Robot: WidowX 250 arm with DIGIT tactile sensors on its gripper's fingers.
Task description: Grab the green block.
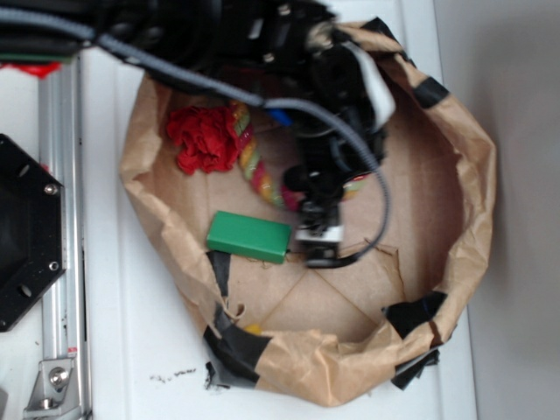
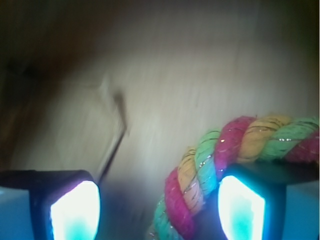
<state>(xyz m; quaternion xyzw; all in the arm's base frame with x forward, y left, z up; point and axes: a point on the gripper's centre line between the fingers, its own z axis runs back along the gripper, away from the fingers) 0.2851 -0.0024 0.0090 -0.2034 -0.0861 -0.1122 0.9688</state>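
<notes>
The green block (image 1: 249, 236) lies flat on the cardboard floor of the paper-walled bin, at its left front. My gripper (image 1: 320, 252) hangs just to the right of the block, its tip close to the block's right end. In the wrist view the gripper (image 2: 157, 212) is open, with two glowing pads (image 2: 75, 212) wide apart. The red-yellow-green twisted rope (image 2: 220, 160) runs between them, close to the right pad. The green block does not show in the wrist view.
A crumpled red cloth (image 1: 206, 140) lies at the bin's back left, next to the rope (image 1: 254, 166). The brown paper wall (image 1: 477, 175) rings the bin, patched with black tape (image 1: 232, 346). A metal rail (image 1: 61, 219) and black plate (image 1: 22, 232) stand at the left.
</notes>
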